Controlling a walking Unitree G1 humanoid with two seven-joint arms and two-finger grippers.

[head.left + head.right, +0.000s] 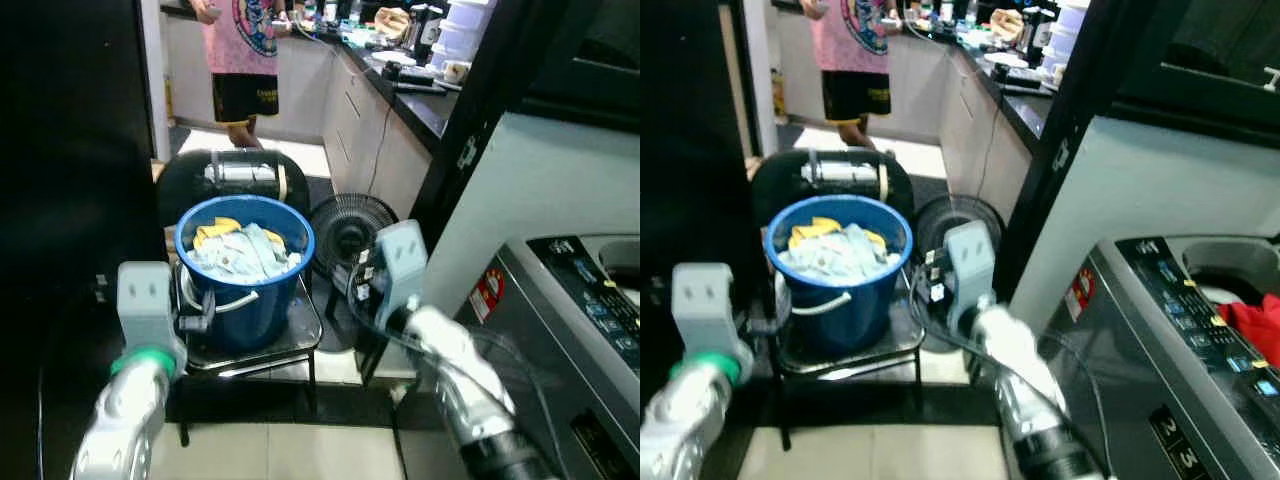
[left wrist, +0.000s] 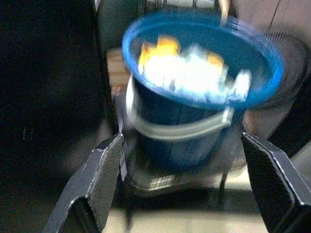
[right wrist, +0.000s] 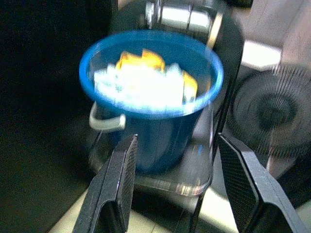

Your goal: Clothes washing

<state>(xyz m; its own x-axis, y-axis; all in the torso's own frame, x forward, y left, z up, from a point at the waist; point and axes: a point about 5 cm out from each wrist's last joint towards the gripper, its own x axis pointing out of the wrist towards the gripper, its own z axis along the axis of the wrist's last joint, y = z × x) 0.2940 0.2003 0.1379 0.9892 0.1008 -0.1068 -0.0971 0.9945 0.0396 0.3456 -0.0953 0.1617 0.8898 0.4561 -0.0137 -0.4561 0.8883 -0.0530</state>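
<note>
A blue bucket (image 1: 245,290) holding light blue and yellow clothes (image 1: 243,252) stands on a low metal stool (image 1: 296,345) in front of me. My left gripper (image 2: 182,143) is open, level with the bucket's side and a short way off it. My right gripper (image 3: 177,141) is open too, just right of the bucket and not touching it. The grey washing machine (image 1: 1170,350) stands at my right with its control panel facing up. A red cloth (image 1: 1252,325) lies in its tub.
A black floor fan (image 1: 350,232) stands right of the stool, and a black rounded object with a silver cylinder (image 1: 235,175) sits behind the bucket. A dark wall (image 1: 70,150) closes the left. A person (image 1: 243,60) stands by the kitchen counter (image 1: 415,95) at the back.
</note>
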